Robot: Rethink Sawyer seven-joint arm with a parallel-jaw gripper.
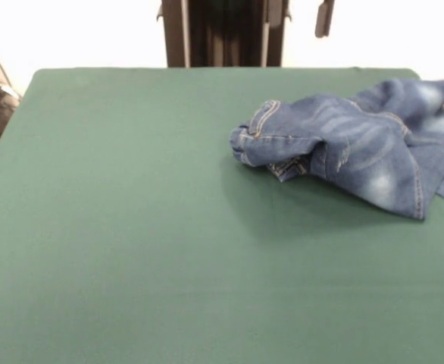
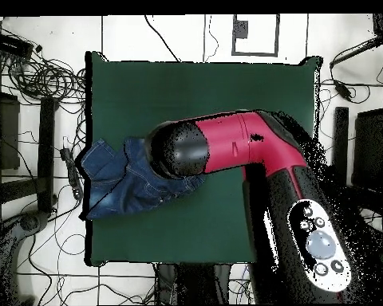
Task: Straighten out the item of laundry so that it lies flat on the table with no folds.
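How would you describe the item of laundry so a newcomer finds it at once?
Start from the large green table. In the front view, look to its far right part, where a crumpled heap spills over the table's edge. That is the pair of blue denim jeans, the only thing on the cloth, with faded whitish patches and tan stitching.

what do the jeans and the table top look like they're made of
Jeans: blue denim by the look, matte, with faded whitish patches and tan seam stitching.
Table: covered in dark green cloth, seemingly felt-like; flat, matte, no shine. What lies underneath is hidden.
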